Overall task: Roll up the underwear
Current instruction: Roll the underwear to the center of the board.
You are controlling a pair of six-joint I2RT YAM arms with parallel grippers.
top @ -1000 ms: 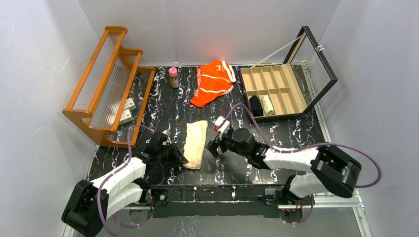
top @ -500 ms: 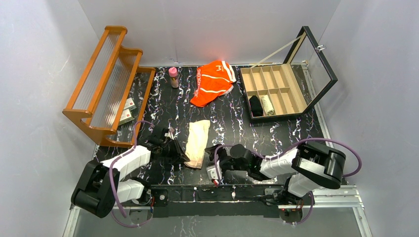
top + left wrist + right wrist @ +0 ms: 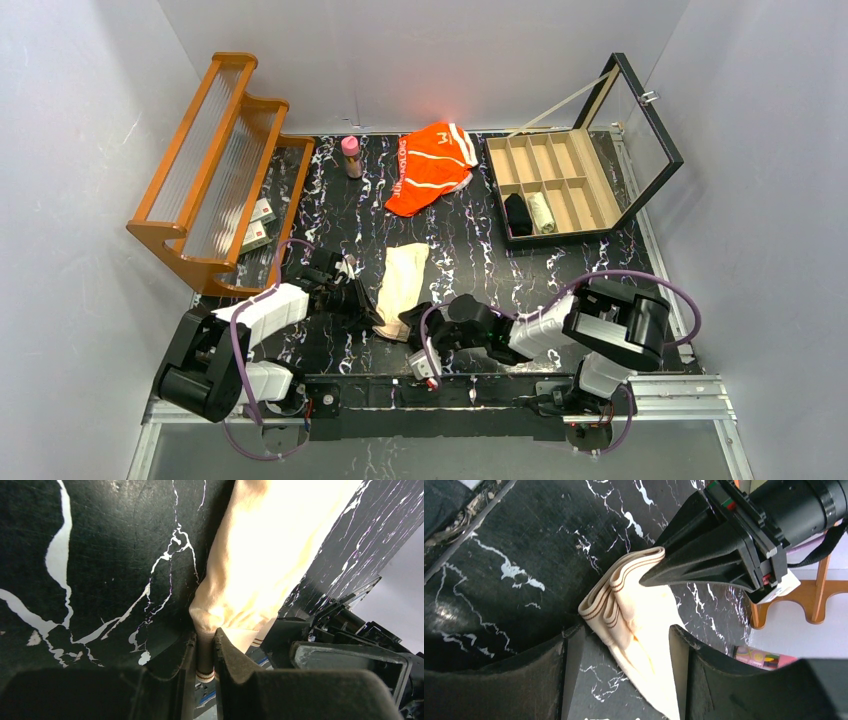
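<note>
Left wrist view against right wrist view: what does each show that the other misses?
Only the left wrist view shows, up close, a corner of the pale beige folded cloth underwear squeezed inside the shut left tool. Only the right wrist view shows the orange-brown wooden rack behind. Both show the beige underwear lying on the black marbled tabletop, with the left tool at its edge and the open right tool close by.

Walled in by plain pale grey panels [image 3: 420,60]; floored with a black, white-veined bench [image 3: 470,255]; furnished with an orange wooden rack [image 3: 215,170] left, an open glass-lidded divided box [image 3: 560,165] right.
</note>
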